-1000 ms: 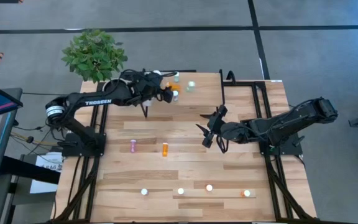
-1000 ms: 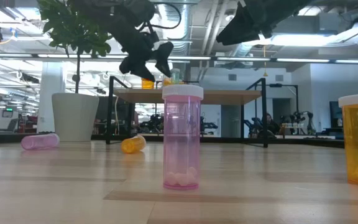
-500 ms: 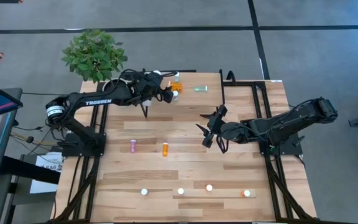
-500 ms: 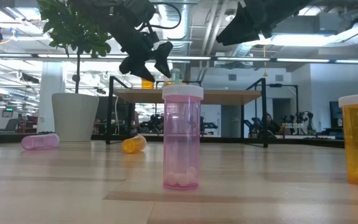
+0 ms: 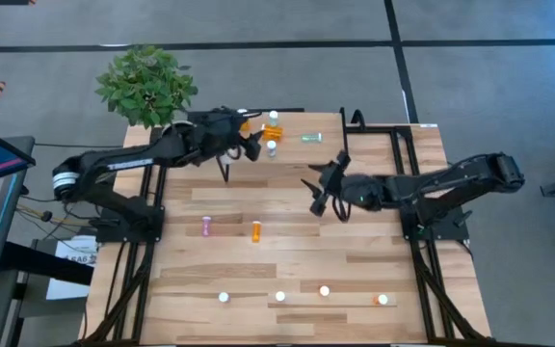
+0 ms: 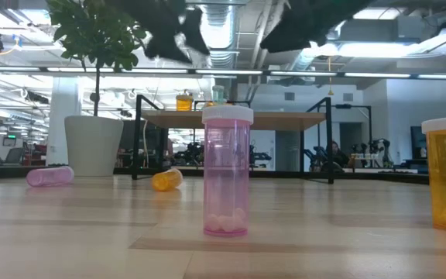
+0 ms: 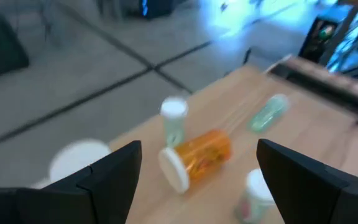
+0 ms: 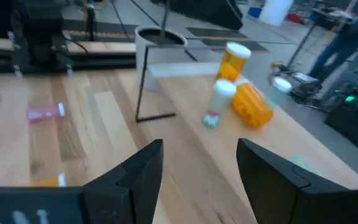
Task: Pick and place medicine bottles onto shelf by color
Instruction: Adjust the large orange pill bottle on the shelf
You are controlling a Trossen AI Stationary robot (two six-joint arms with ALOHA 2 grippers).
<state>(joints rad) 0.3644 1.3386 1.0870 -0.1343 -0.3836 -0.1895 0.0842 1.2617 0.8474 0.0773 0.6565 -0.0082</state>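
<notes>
Your left tool (image 5: 250,146) hovers over the left end of the shelf (image 5: 321,154), fingers spread wide and empty. Your right tool (image 5: 318,193) hangs above the shelf's near edge, also open with nothing held. On the shelf an orange bottle (image 7: 194,157) lies on its side beside two upright white-capped bottles, and a teal bottle (image 5: 311,138) lies flat farther along. On the table (image 5: 287,260), a pink bottle (image 5: 206,226) and an orange bottle (image 5: 255,230) lie near the middle; four more stand along the front.

Two dark, jointed arms are seen, each mounted on a black metal frame. A pale band is borne near the left arm's (image 5: 114,164) base. Thin black cables are looped over its wrist.
</notes>
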